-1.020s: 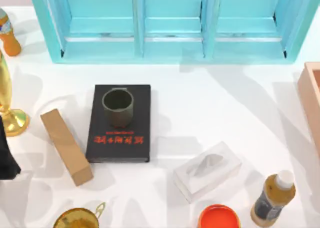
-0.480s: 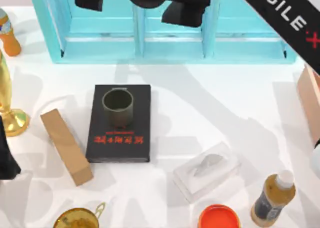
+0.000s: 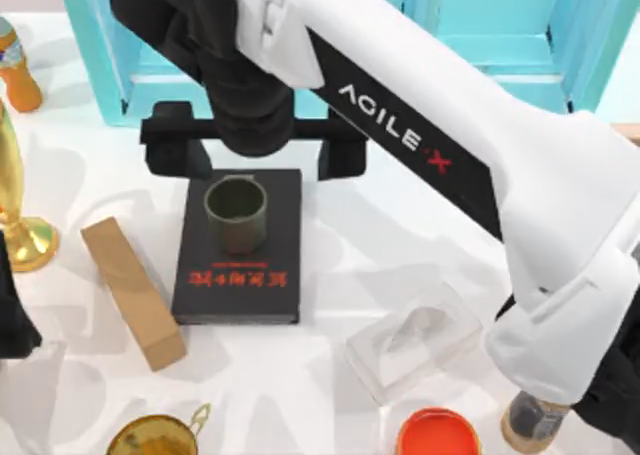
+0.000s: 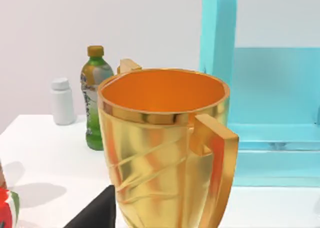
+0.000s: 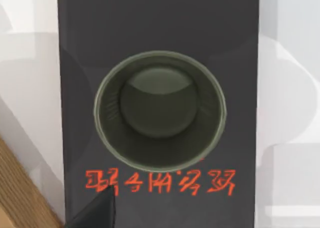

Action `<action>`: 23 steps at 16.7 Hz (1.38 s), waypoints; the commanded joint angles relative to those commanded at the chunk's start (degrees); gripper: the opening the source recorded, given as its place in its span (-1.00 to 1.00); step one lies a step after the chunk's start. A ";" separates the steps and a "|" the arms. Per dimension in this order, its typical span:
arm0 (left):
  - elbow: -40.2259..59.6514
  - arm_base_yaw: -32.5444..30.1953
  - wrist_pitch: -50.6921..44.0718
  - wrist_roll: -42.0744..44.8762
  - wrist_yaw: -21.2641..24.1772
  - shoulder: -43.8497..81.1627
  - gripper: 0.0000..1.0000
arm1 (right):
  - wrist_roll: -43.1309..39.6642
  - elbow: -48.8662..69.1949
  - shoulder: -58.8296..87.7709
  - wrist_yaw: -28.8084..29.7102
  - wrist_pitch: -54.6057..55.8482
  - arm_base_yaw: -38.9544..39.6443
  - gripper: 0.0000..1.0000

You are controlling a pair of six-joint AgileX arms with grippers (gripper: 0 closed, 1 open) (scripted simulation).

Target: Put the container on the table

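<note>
We've got a turquoise cabinet (image 3: 480, 45) up at 12 o'clock, plain pale wall (image 4: 100, 27) behind it, soft shadows everywhere.

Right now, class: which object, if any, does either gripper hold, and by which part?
Nothing is held. The right gripper hangs open above the olive-green cup, which stands untouched on the black book.

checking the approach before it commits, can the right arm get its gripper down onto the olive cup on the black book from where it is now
Probably yes. The right gripper hovers open just behind the container, which stands upright on the black book with nothing over its rim. The wooden block and tissue box lie well aside.
</note>
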 joint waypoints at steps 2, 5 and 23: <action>0.00 0.00 0.00 0.00 0.00 0.00 1.00 | 0.00 0.00 0.00 0.00 0.00 0.00 1.00; 0.00 0.00 0.00 0.00 0.00 0.00 1.00 | -0.06 -0.10 0.32 -0.06 0.10 -0.31 1.00; 0.00 0.00 0.00 0.00 0.00 0.00 1.00 | -2.32 -27.61 -2.79 -0.50 25.12 -2.34 0.85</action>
